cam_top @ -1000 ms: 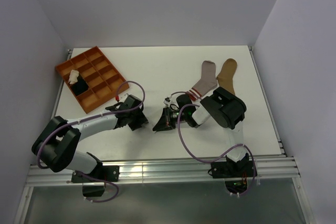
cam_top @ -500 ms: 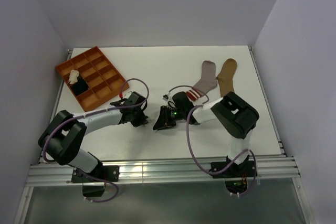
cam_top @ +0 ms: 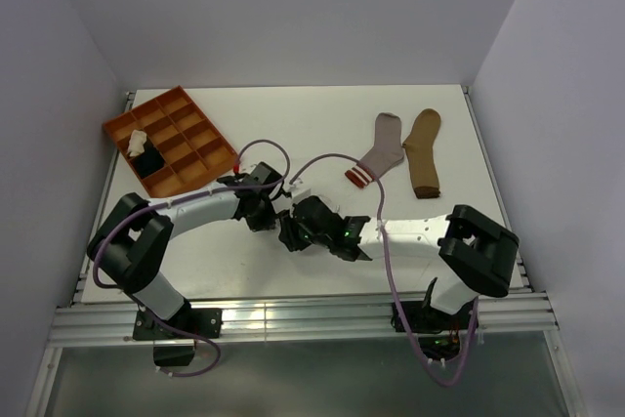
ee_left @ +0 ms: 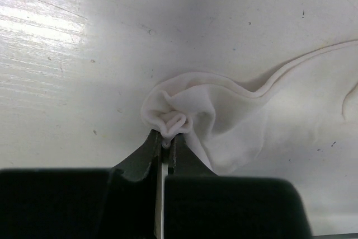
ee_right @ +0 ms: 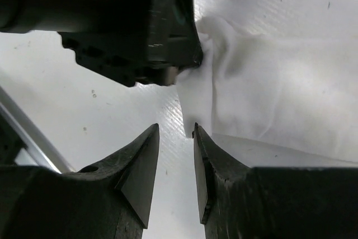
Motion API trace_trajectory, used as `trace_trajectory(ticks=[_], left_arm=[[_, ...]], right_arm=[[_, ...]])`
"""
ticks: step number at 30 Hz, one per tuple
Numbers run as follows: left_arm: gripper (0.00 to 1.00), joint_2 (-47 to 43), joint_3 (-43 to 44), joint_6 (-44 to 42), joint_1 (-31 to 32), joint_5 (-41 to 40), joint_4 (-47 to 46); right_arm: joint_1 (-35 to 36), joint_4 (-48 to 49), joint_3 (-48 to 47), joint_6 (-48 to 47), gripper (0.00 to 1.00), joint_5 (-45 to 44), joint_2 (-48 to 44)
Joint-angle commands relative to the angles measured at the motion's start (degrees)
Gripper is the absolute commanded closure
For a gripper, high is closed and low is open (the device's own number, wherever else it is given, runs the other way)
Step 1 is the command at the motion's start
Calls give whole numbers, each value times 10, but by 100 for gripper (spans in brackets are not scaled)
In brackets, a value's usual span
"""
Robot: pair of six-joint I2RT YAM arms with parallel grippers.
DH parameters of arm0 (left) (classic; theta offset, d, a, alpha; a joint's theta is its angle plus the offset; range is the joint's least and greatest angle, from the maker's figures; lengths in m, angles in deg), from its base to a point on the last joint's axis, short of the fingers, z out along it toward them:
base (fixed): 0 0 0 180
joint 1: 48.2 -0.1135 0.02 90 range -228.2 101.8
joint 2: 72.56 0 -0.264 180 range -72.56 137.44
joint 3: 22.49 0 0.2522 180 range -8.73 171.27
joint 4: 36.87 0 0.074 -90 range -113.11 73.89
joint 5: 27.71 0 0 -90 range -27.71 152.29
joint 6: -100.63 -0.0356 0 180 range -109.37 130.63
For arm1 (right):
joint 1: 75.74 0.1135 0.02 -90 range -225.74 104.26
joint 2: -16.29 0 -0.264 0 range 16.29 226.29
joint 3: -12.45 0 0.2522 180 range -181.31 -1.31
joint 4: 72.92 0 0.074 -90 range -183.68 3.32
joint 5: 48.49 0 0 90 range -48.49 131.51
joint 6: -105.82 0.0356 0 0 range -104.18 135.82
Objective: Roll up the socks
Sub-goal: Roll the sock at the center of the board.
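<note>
A bunched fold of the white sock is pinched in the closed left claw, the rest being spread on the tabletop. The right claw is held parted and empty just beside the sock's edge

Both arms reach inward, and the left hand sits just beside the right hand mid-bench. A grey sock and a tan sock lie side by side at the right. The orange tray at the left holds a pale sock and a black sock.
</note>
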Motion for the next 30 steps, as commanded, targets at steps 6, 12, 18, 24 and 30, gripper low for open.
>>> trace_trajectory(ticks=[6, 12, 18, 24, 30], left_arm=[[100, 23, 0, -26, 4, -13, 40], [100, 29, 6, -28, 5, -13, 40], [100, 30, 5, -28, 5, -10, 36], [100, 32, -7, -21, 5, 2, 23], [100, 34, -4, -20, 5, 3, 21]], right_arm=[[37, -20, -62, -62, 61, -98, 42], [40, -24, -73, -63, 61, -77, 81], [50, -37, -83, -66, 66, -75, 99], [53, -16, -60, -59, 65, -86, 76], [65, 14, -36, -75, 63, -118, 28]])
